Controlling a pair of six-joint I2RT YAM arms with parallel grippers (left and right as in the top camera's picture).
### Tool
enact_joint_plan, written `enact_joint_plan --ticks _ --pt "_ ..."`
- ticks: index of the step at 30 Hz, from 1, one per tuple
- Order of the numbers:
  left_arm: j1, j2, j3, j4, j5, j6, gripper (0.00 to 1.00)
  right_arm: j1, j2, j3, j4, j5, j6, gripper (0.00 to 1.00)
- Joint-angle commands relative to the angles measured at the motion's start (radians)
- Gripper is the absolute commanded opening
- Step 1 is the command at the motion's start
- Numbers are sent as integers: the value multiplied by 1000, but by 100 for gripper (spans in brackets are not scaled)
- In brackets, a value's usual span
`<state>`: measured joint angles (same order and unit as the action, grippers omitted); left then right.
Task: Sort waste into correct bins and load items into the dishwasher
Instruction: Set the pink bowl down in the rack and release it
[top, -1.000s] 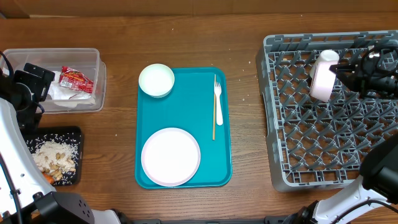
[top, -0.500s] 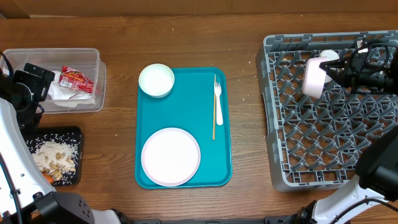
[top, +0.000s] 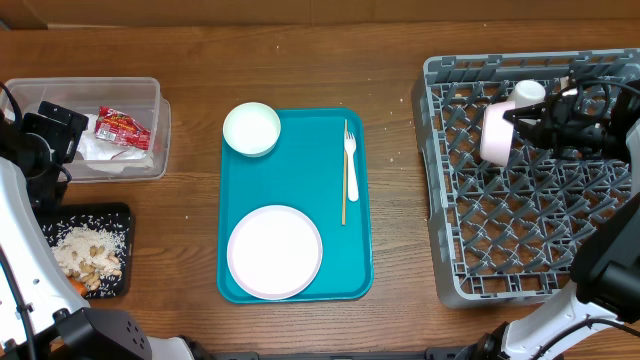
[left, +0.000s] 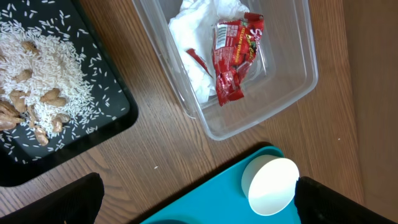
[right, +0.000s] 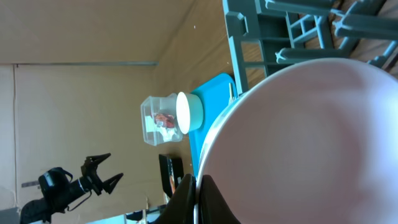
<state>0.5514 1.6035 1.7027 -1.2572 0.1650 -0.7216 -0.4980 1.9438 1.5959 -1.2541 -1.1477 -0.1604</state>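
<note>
My right gripper (top: 517, 122) is shut on the rim of a pale pink bowl (top: 494, 138), held on edge over the back left of the grey dishwasher rack (top: 520, 250). That bowl (right: 311, 143) fills the right wrist view, its rim pinched between the fingers. A small white cup (top: 529, 92) stands in the rack behind it. A second bowl (top: 251, 129), the plate (top: 275, 251) and the fork (top: 351, 160) lie on the teal tray (top: 300, 170). My left gripper (left: 199, 208) hangs open at the far left, above the table beside the clear tub (left: 267, 118).
The clear tub (top: 145, 168) holds a red wrapper (top: 122, 128) and white napkins (left: 193, 25). In front of it, the black tray (top: 122, 215) carries rice scraps (top: 85, 250) and an orange carrot bit (top: 79, 287). A thin wooden stick (top: 344, 205) lies beside the fork.
My right gripper has carried the bowl leftward over the rack, turning it more on edge. The left arm has not moved.
</note>
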Motion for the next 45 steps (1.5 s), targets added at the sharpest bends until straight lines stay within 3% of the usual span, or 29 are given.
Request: enact_joint_plan --ticks 1,9,12,15,23,29,37,42,45 --pt "-2 -5 10 1 4 23 100 -31 -7 -18 21 -16 42 4" --pt "-2 -5 10 1 4 23 100 -96 -7 -17 24 -51 42 4" --pt "-2 -5 10 1 4 23 100 -117 -7 -8 24 -30 53 13" --pt "-2 -5 10 1 4 23 100 -119 -8 24 23 84 113 18" --pt "-2 -5 10 1 4 23 100 -121 -45 177 3 418 317 14" --pt "-2 -5 9 1 4 23 100 -121 -78 327 -114 732 432 14" --pt "-2 -5 10 1 4 23 100 -67 -104 389 -218 747 390 15" --pt "-2 -5 10 1 4 23 100 135 -145 389 -205 686 315 31" --pt "-2 -5 10 1 4 23 100 350 -146 387 -129 672 290 59"
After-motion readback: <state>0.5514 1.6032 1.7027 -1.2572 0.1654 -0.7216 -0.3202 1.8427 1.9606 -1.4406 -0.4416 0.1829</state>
